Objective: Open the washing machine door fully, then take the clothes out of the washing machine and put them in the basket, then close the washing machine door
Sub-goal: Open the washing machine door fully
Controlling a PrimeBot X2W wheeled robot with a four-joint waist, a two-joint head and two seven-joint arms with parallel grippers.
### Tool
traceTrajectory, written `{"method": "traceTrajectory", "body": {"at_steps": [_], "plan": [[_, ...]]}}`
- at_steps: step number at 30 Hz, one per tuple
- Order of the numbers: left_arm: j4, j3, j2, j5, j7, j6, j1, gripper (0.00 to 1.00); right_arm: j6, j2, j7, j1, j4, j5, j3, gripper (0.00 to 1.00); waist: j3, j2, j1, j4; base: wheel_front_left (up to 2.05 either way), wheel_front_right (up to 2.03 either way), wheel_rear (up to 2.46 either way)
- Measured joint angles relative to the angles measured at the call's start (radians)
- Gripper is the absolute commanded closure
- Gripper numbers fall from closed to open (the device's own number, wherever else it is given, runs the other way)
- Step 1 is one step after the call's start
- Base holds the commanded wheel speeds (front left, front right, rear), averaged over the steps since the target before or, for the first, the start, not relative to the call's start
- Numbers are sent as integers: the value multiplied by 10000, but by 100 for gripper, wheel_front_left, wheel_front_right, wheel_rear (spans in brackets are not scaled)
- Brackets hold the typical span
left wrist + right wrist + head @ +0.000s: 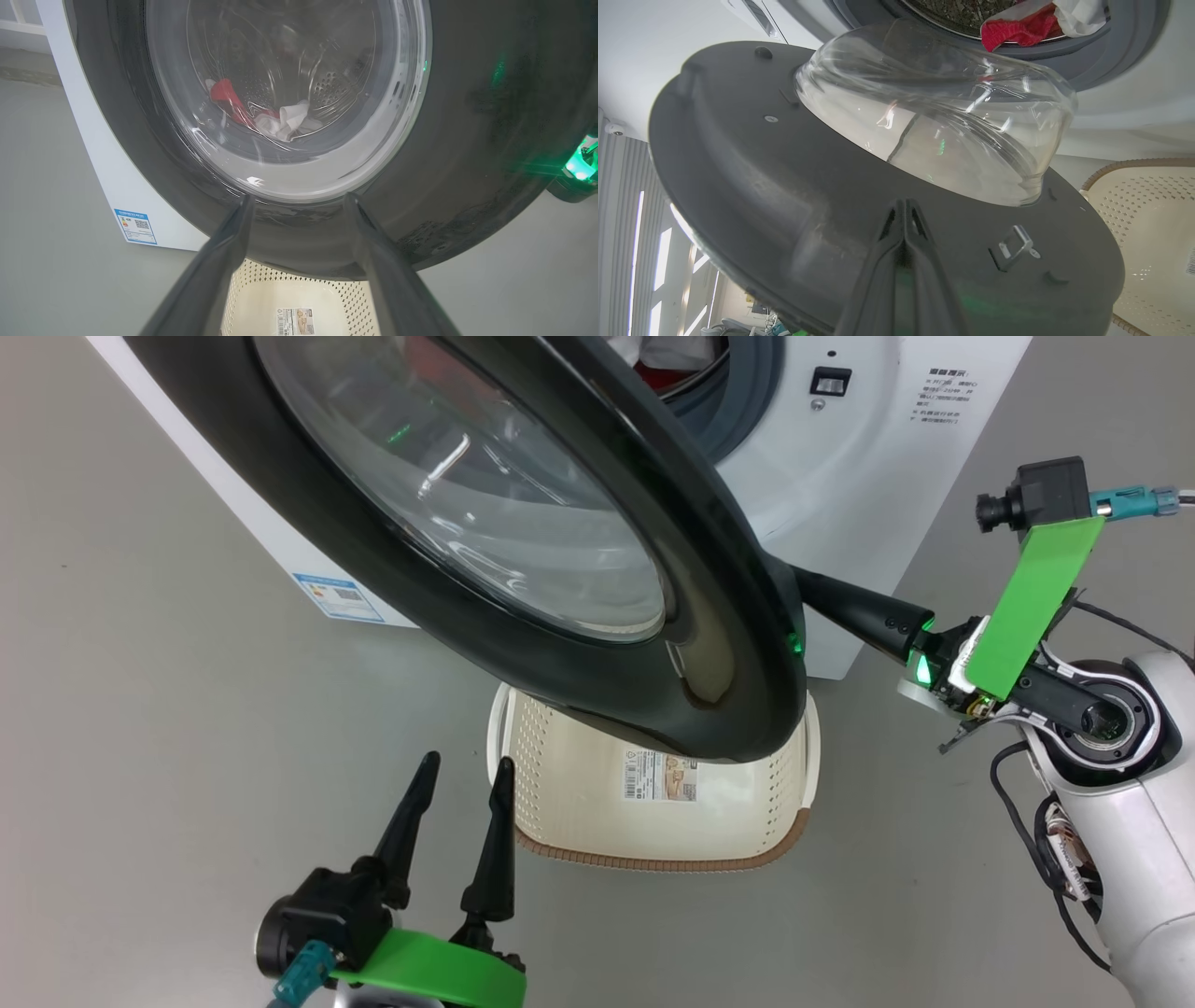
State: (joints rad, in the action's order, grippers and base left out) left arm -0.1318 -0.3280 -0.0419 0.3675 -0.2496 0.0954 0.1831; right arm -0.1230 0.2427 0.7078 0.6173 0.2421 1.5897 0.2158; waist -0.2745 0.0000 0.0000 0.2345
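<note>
Pale grey floor (140,756) lies smooth and evenly lit all round the left gripper (467,761); far ahead of it to the left, a white wall base (21,28) meets that floor; left of the right gripper (903,205), grey slatted walling (612,186) carries bright vertical window strips (637,242).

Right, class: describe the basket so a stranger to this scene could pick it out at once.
Start at the big white washing machine, then its round black door, swung open. Below the door sits the basket: cream, perforated, with a brown rim and a paper label on its bottom.
</note>
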Motion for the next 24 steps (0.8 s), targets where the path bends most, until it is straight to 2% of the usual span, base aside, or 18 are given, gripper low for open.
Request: {"method": "traceTrajectory", "body": {"at_steps": [5, 8, 12, 13, 14, 24], "plan": [[-2, 12, 2, 0, 0, -94, -1, 0, 0, 29, -232, -39, 50, -330, -52, 84, 74, 0, 0, -25, 0, 0, 0], [-2, 42, 0, 0, 0, -171, -13, 0, 0, 52, -408, -244, 63, -343, -81, 71, 128, 0, 0, -65, 0, 0, 0], [-10, 136, 0, -33, 0, -186, -105, 0, 0, 52, -685, -508, 100, -343, -104, 49, 225, 0, 1, -164, 0, 0, 0], [-42, 192, -2, -71, 0, -276, -261, 0, 0, 50, -830, -611, 86, -343, -121, 14, 282, 0, 1, -236, 0, 0, 0], [-56, 230, -2, -73, 0, -336, -299, 0, 0, 50, -874, -657, 86, -345, -121, 2, 309, 0, 0, -272, 0, 0, 0], [-104, 723, -6, -267, 0, -535, -441, 0, 0, 121, -1837, -1602, -2, -619, -90, 0, 582, 0, 1, -669, 0, 0, 0]]}}
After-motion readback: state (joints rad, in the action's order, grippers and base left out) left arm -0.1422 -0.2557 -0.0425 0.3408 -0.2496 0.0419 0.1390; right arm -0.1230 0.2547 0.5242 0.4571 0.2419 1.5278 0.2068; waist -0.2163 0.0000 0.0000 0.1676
